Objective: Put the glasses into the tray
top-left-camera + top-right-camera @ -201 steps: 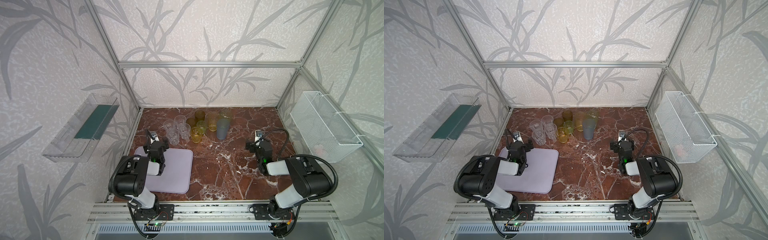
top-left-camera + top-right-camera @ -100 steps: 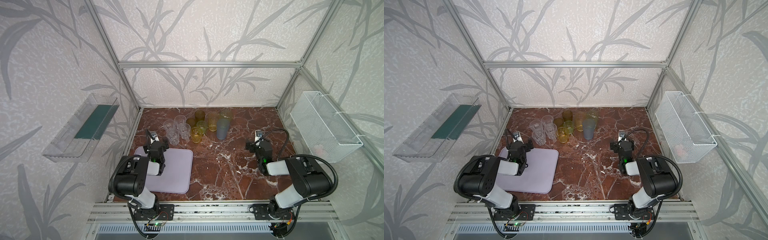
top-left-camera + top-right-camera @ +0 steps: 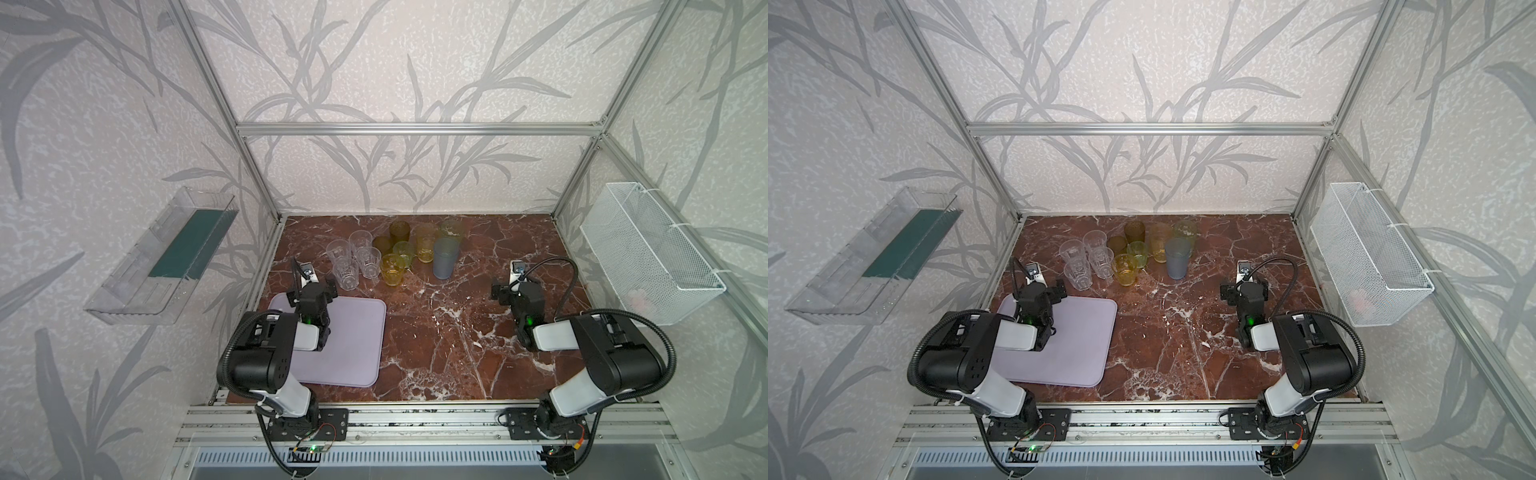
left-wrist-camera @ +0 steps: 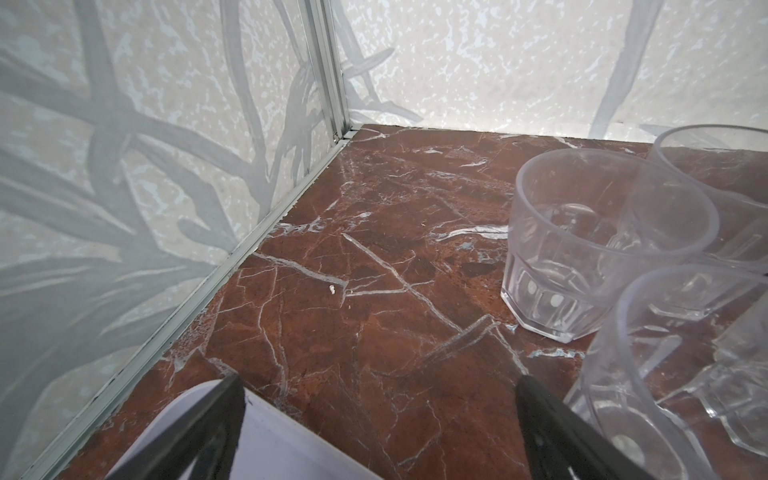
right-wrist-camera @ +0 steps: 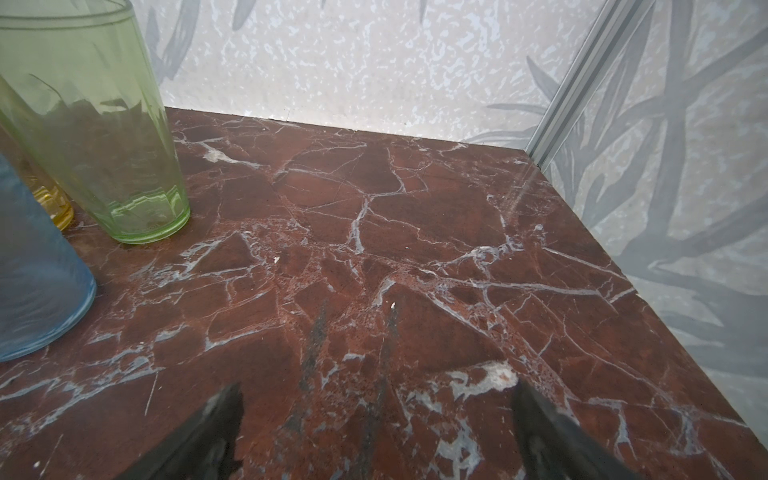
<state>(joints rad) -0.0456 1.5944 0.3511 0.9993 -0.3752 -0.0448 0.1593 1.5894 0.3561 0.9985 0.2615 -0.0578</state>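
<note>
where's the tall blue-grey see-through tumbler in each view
Top view: tall blue-grey tumbler at the right front of the glasses.
Top view: same corner.
Left wrist: not in it.
Right wrist: cut off at the picture's edge.
Shared landmark: tall green tumbler just behind it.

The tray [image 3: 357, 332] is laid on the bench [image 3: 449, 332], under and behind the left fingers [image 4: 195, 436], with its far corner just below their tips. The glasses [image 3: 392, 266] are grouped on the bench, outside the tray: just ahead and to the right of the left fingers, and ahead and to the left of the right fingers [image 5: 199, 440]. A wall bin [image 3: 162, 257] is hung well left of the left fingers, and a wire basket [image 3: 648, 257] well right of the right fingers.
</note>
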